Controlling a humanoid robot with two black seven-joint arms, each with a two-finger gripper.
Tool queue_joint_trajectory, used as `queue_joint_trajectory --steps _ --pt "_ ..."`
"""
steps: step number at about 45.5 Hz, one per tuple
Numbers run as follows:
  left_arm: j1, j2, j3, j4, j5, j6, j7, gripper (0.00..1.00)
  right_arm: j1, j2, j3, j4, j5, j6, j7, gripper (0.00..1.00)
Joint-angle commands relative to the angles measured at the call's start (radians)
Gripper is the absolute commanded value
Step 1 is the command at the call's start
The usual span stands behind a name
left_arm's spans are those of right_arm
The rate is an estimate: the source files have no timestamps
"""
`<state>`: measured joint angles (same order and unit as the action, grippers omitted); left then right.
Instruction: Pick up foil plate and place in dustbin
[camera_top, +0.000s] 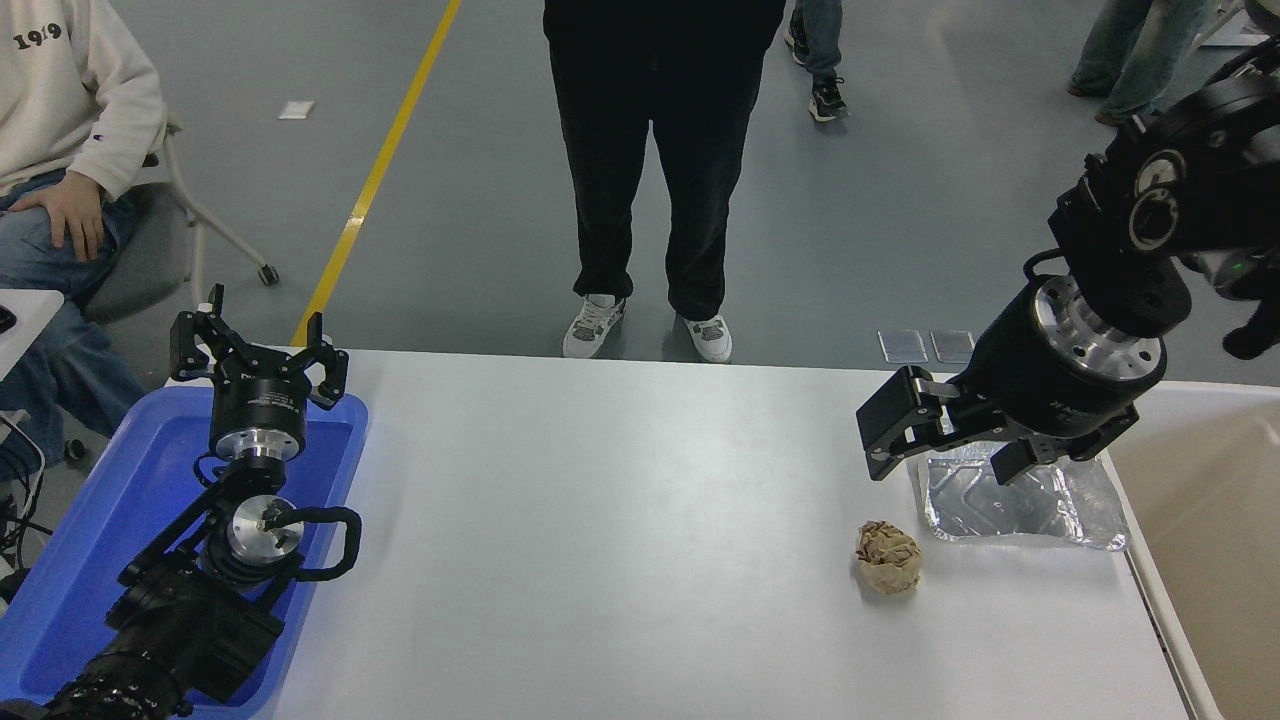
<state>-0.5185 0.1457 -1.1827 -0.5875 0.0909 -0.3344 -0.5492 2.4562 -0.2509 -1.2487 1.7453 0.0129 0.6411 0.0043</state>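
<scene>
1. Blue plastic tray (60, 560) was recorded at the table's left edge, partly covered by the parked left arm.
2. Black left gripper (258, 345) was noted above the tray's far end, its fingers spread apart and nothing between them.
3. White table (600, 520) was logged across the middle; a person in black trousers (655, 160) was stationed at its far side, and a seated person in a pale sweatshirt (70, 100) was seen at the upper left.
4. Crumpled brown paper ball (888, 558) was found on the table, just beside the foil plate's near left corner.
5. Silver foil plate (1030, 505) was listed flat on the table near its right edge.
6. Black right gripper (950, 440) was observed over the plate's far left part, fingers parted, nothing held; contact could not be judged.
7. Beige dustbin (1200, 520) was entered at the far right, next to the plate.
</scene>
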Motion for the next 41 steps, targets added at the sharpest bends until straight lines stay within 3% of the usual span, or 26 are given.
queue_joint_trajectory --steps 1,41 --pt "0.000 0.000 0.000 0.000 0.001 0.000 0.000 0.99 -0.002 0.001 0.000 0.000 -0.001 -0.001 -0.001 1.00" --pt "0.000 0.000 0.000 0.000 0.001 0.000 0.000 0.99 -0.046 -0.024 0.023 -0.056 -0.019 -0.012 0.000 1.00"
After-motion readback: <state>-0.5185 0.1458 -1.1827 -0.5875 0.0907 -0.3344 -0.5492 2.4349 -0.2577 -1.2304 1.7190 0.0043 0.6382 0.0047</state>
